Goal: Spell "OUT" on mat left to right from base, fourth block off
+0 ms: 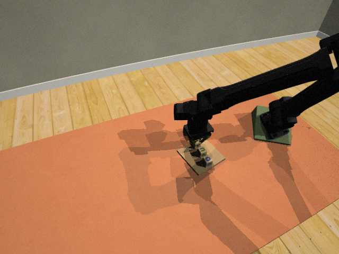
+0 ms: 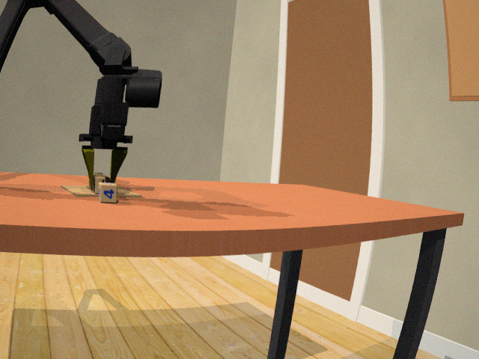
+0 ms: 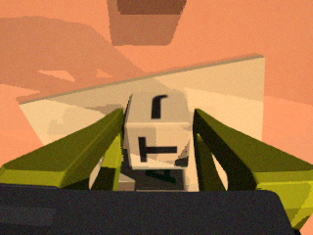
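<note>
- While the top view showed the U block [image 1: 203, 151] and the O block [image 1: 208, 161] on the tan mat [image 1: 214, 155] [image 2: 129, 194] [image 3: 235, 80], the exterior view brought out the block with a blue 4 [image 2: 108, 193]; that one stood on the orange counter [image 1: 82, 191] [image 2: 232, 216] [image 3: 289, 122], just beside the mat's near edge in that view, while the top view did not show it plainly.
- Only the wrist view made the T block [image 3: 159, 147] readable; its black T lay sideways in that view, a hooked black mark showed on the adjoining face, and a green mark appeared on a shaded face below; the T block stood over the mat between the fingers, in line with the U and the O.
- The top view gave the O in blue and the U in green on upper faces, close together; the end effector [image 1: 196, 144] [image 2: 102, 185] [image 3: 158, 117] covered most of what lay next to the U there.
- The black arm [image 1: 262, 84] [image 2: 90, 40] reached out from its green base [image 1: 256, 134] in the top view; its upper link sloped down to the wrist, and the wrist section hung close to upright over the mat.
- The end effector pointed down, its olive fingers low on either side of the T block; they stood partly open, a little under halfway, and had hold of nothing; slim gaps showed beside the block in the wrist view.
</note>
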`<state>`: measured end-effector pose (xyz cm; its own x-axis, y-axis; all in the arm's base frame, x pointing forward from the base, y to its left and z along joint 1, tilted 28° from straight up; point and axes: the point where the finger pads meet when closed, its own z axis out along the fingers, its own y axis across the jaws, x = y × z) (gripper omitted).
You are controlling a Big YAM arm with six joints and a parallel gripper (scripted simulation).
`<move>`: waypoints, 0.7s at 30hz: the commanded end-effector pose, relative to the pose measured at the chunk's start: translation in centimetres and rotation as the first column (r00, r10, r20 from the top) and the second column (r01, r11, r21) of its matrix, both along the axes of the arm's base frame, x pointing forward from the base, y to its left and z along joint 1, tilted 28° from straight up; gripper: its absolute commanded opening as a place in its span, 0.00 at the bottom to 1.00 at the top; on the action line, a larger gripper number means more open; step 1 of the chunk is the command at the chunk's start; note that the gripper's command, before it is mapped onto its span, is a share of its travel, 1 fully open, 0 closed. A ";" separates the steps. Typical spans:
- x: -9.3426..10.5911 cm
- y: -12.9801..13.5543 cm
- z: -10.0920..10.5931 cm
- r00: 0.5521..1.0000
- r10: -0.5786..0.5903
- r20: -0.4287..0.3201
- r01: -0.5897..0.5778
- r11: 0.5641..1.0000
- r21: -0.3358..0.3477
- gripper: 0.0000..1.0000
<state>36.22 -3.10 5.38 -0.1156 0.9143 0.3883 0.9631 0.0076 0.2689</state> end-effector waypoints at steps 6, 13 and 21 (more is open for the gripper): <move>0.5 0.4 -0.2 1.000 0.013 0.003 -0.013 1.000 -0.005 0.44; 0.5 0.4 -0.2 1.000 0.013 0.003 -0.013 1.000 -0.005 0.57; 0.5 0.4 -0.2 1.000 0.013 0.003 -0.013 1.000 -0.005 0.57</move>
